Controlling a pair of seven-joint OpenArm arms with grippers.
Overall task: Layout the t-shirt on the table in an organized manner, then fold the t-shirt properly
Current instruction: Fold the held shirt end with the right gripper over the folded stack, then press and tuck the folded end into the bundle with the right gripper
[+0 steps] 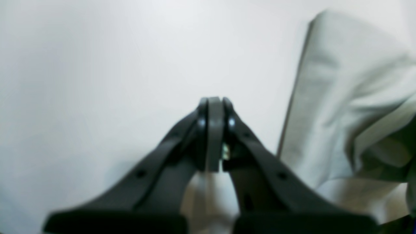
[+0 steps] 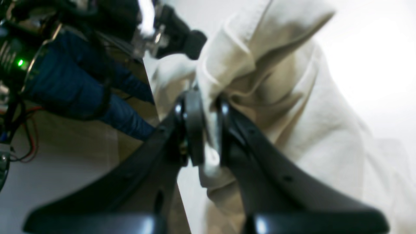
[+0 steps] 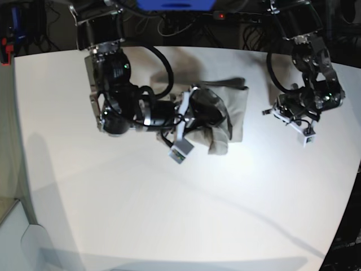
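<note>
The t-shirt (image 3: 236,107), light grey-beige, lies bunched and partly folded on the white table (image 3: 141,197), right of centre towards the far side. In the right wrist view my right gripper (image 2: 202,109) is shut on a raised fold of the t-shirt (image 2: 308,136), and cloth shows between the fingers. The right arm (image 3: 121,107) reaches across from the left and covers the shirt's left part. Beside the shirt's edge (image 1: 341,97), my left gripper (image 1: 213,104) is shut on nothing over bare table (image 1: 97,81). The left arm (image 3: 304,104) hangs a little to the shirt's right.
Dark equipment and cables (image 3: 186,14) line the far edge of the table. Something blue (image 2: 81,84) and a green light (image 2: 20,62) show beyond the table in the right wrist view. The table's rounded left edge (image 3: 17,169) drops off to the floor.
</note>
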